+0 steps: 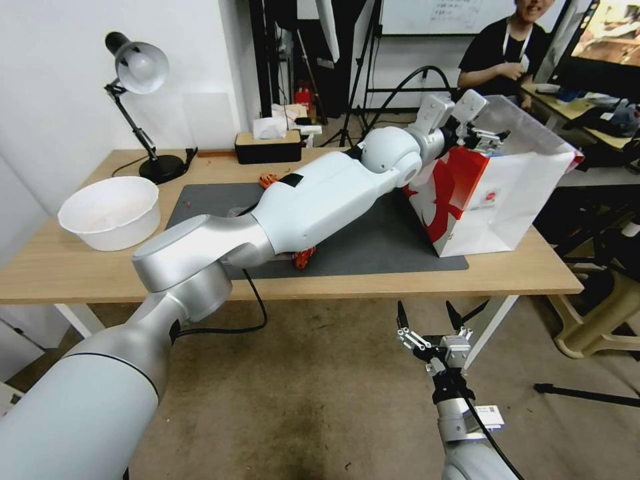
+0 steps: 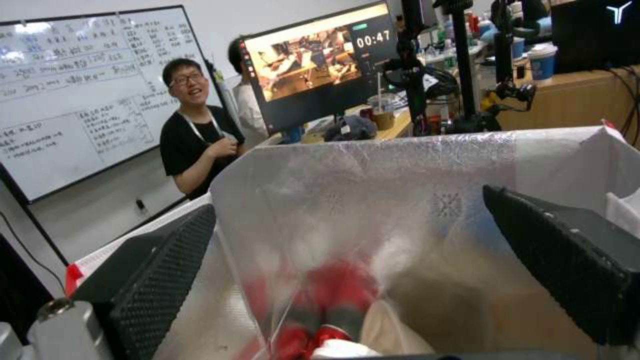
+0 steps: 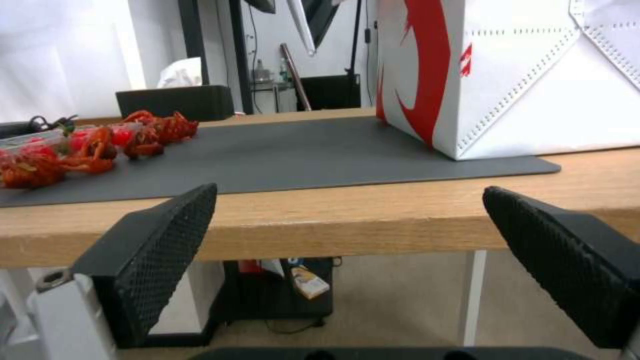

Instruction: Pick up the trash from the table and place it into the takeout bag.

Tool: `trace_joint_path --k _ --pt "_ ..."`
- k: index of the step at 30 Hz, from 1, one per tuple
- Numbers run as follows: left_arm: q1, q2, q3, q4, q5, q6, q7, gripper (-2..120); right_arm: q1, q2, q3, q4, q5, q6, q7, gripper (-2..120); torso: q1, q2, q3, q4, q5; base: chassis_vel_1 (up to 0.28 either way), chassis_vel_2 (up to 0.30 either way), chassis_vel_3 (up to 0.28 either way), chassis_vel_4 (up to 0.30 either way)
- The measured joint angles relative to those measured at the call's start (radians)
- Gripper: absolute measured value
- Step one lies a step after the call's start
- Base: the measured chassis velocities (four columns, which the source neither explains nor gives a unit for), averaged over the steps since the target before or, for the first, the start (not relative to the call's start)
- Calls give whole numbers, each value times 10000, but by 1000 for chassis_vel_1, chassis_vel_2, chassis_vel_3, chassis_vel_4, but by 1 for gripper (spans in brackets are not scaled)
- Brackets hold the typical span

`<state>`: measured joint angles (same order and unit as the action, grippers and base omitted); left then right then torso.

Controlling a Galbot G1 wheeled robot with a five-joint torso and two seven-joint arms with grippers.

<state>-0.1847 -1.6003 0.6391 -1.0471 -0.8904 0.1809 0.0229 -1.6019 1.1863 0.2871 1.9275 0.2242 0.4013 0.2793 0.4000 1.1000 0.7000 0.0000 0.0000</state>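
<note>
I see the table [image 1: 100, 270] with the red and white bag [image 1: 497, 193] standing on its far right side. My left gripper [image 1: 481, 137] hangs over the open bag, fingers apart and holding nothing. Some red and white trash [image 2: 333, 320] lies inside. A white bowl [image 1: 110, 212] and red scraps [image 3: 93, 145] wait on the left. My right gripper [image 1: 430, 319] waits low in front of the table, fingers apart.

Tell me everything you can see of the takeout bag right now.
The takeout bag is a boxy paper carrier, white with red swirl panels and a small red logo. It stands open at the table's right end, leaning slightly, partly on the dark mat. Its inside looks silvery, with blurred red and pale items at the bottom. The left gripper hangs open over its mouth.
</note>
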Motion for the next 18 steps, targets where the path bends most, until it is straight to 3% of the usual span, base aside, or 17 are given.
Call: trace_joint_path --k 14,17,18 --pt "-100 236 -245 -133 215 152 28 100 76 14 -14 -57 39 -4 17 100 0 0 0 0 1 0 0 0 0" --pt "-97 1064 -427 -996 251 170 396 100 102 10 -28 -59 47 -8 17 100 0 0 0 -3 0 0 0 0 0" --pt "-4 1803 -521 -1603 550 177 955 100 93 -3 -24 -57 59 -8 17 100 0 0 -1 1 -2 0 0 0 0"
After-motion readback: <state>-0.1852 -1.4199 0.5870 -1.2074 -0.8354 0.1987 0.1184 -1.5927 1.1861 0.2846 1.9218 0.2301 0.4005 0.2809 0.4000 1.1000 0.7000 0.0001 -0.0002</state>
